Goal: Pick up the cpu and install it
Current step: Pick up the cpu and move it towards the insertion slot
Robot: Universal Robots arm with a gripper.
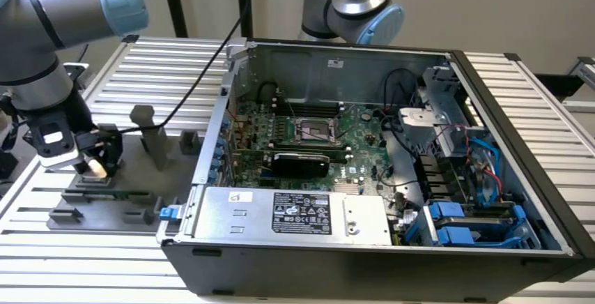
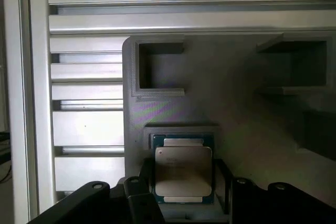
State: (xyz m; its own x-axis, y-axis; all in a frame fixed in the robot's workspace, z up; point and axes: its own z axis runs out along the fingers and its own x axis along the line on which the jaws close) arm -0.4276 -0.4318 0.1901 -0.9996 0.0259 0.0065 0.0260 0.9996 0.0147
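At the exterior view's left, the arm (image 1: 42,53) reaches down to the grey fixture plate (image 1: 102,210), which lies on the slatted metal desk (image 1: 56,262). The gripper (image 1: 96,168) is lowered onto the plate's left part.

In the wrist view, the cpu (image 2: 182,171) sits flat in a shallow recess of the fixture plate, silvery top up. The black fingers (image 2: 146,179) are set wide, closed against two opposite side edges of the cpu. The cpu rests in the recess, not lifted.

An upright grey block (image 1: 144,133) stands on the plate just to the right of the gripper.

Further right, the open computer case (image 1: 372,269) lies on the desk. Its motherboard carries the black socket frame (image 1: 316,131), well apart from the gripper. The blue drive caddies (image 1: 469,224) occupy the case's right end
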